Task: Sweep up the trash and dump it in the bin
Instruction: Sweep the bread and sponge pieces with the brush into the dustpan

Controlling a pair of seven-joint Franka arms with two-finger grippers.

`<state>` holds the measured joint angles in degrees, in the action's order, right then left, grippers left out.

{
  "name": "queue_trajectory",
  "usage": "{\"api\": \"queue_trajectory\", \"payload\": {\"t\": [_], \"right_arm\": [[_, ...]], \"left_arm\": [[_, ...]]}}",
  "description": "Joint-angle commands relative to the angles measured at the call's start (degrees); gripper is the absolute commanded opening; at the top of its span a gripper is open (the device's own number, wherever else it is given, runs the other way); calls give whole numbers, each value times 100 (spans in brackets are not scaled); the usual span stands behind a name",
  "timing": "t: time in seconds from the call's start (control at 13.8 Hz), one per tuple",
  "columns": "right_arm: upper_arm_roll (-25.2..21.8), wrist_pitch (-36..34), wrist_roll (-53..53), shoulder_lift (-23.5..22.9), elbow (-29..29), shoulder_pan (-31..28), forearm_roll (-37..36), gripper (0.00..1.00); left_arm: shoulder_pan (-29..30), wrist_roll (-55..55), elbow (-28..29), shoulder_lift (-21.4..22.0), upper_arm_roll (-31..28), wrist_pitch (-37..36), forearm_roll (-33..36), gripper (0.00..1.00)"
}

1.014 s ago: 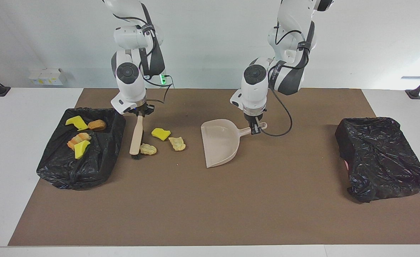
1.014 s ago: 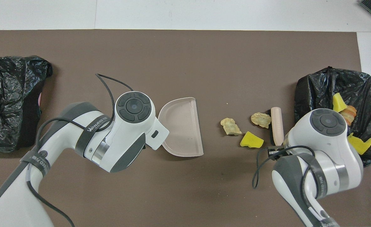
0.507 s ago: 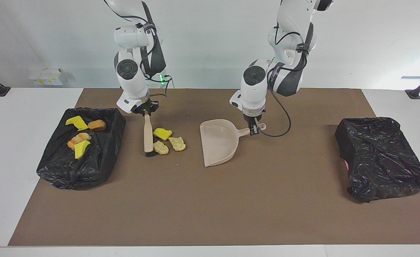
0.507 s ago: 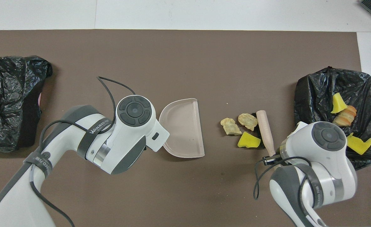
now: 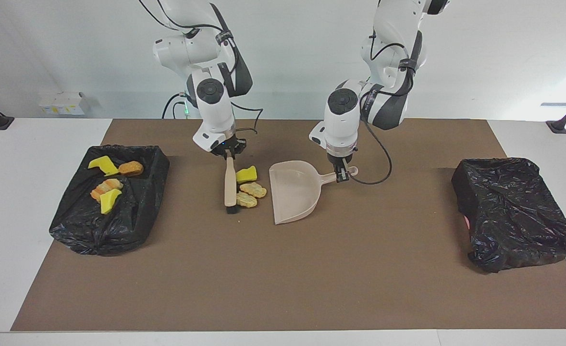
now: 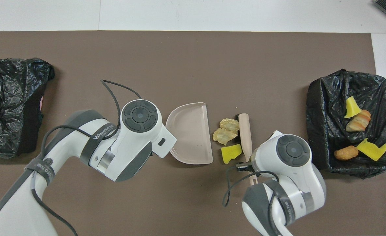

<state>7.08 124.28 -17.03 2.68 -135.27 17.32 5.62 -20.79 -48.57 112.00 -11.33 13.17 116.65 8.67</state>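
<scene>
Trash by the pan: I see one yellow sponge chunk (image 5: 246, 174) and two golden-brown pastry pieces (image 5: 250, 195) bunched on the brown mat (image 5: 283, 278), between the brush (image 5: 230, 185) and the mouth of the dustpan (image 5: 295, 192). The sponge lies nearer to the robots than the pastries.
Trash in the bin: I count two yellow chunks, an orange-striped pastry and a brown roll lying in the black-lined bin (image 5: 134, 211) at the right arm's end of the table.
Right gripper (image 5: 226, 153): clamped together on the top of the brush handle, with the bristle end down on the mat just beside the pastries.
Left gripper (image 5: 343, 174): clamped on the dustpan's handle; the pan sits flat on the mat with its open edge facing the pile.
Open room: I have a narrow strip of bare mat between the pile and the pan's lip, and a wide stretch of bare mat on the side away from the robots.
Second bag: a crumpled black bag (image 5: 513, 211) sits at the left arm's end of the table, well apart from the pan.
Hard to see: from overhead the right arm's wrist (image 6: 289, 154) covers the brush's grip point, and the left arm's wrist covers the pan handle.
</scene>
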Motion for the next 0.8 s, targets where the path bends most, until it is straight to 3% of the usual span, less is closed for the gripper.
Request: {"api": "queue_trajectory", "payload": {"t": [0.0, 0.43, 0.72], "right_arm": [[21, 44, -361, -565, 570, 324, 447, 0], [30, 158, -960, -1076, 1441, 1107, 1555, 0], [-22, -253, -899, -954, 1565, 1037, 1530, 0]], "left_arm": [[-48, -65, 217, 140, -51, 183, 47, 0], [-4, -83, 209, 122, -60, 245, 47, 0], [23, -266, 200, 104, -60, 350, 47, 0]]}}
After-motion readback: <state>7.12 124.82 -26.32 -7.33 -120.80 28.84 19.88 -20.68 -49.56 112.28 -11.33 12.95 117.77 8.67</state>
